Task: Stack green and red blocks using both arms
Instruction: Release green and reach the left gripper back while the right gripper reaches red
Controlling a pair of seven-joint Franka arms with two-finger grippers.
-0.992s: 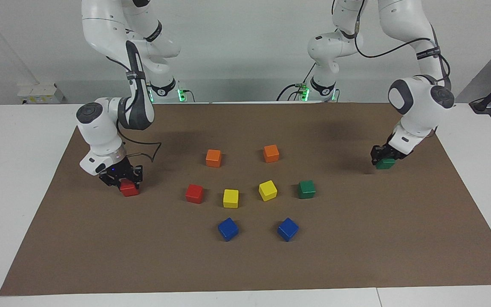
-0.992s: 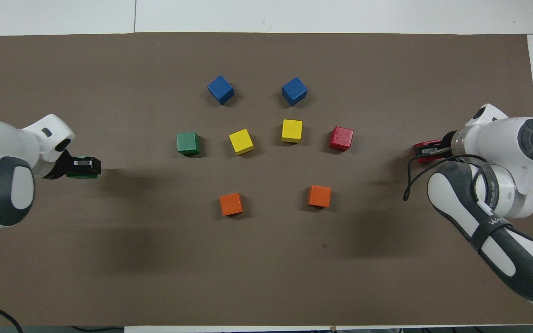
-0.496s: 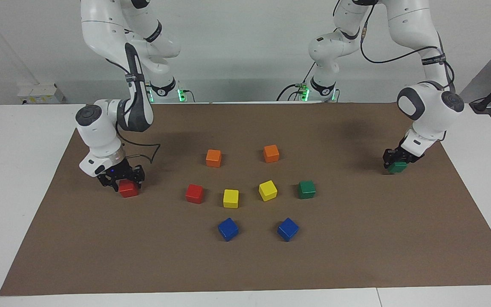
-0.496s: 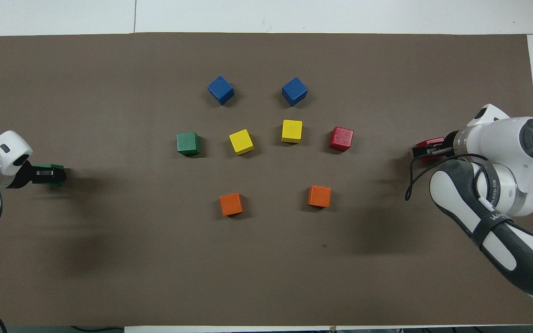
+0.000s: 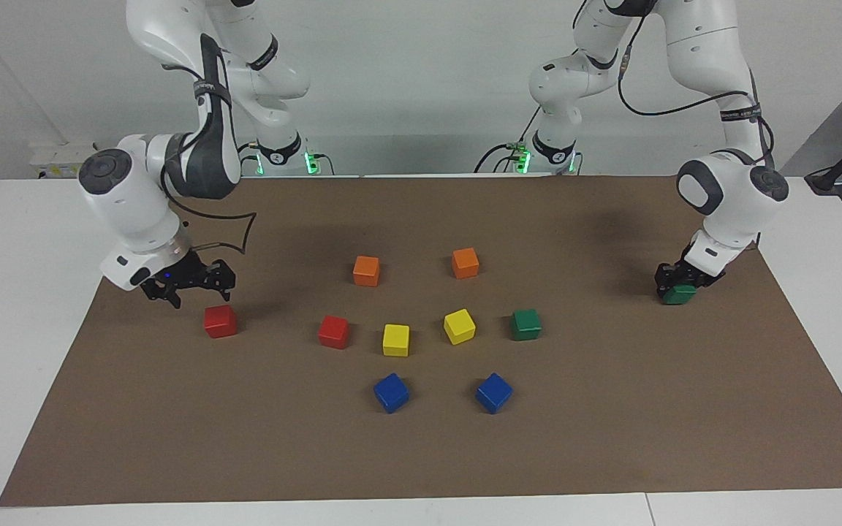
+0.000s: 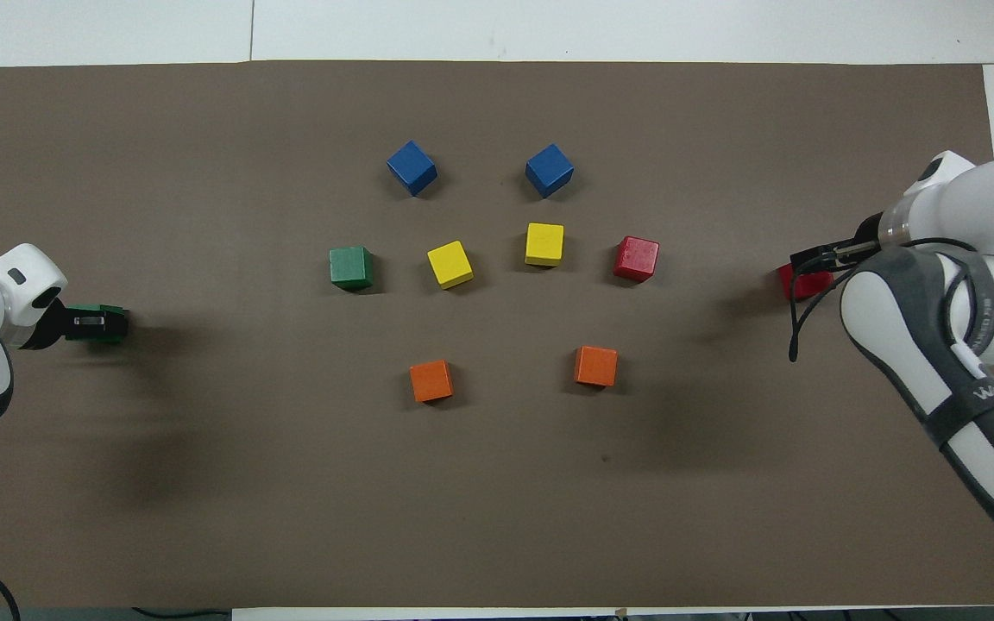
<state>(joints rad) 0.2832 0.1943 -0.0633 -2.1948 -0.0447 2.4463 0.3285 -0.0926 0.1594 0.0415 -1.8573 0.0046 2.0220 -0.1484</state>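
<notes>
Right gripper [image 5: 188, 286] is spread open and empty, up over the brown mat [image 5: 611, 438] beside the outer red block [image 5: 220, 321] sitting by itself toward that arm's end of the desk. Left gripper [image 5: 677, 286] is clamped on a green block [image 5: 680, 294] down at the mat at the other end. Looks like base blocks are being placed. Next I'd guess each arm fetches its match: the inner red block [image 5: 333, 331] and inner green block [image 5: 525, 324], plain same-size cubes in the middle row.
</notes>
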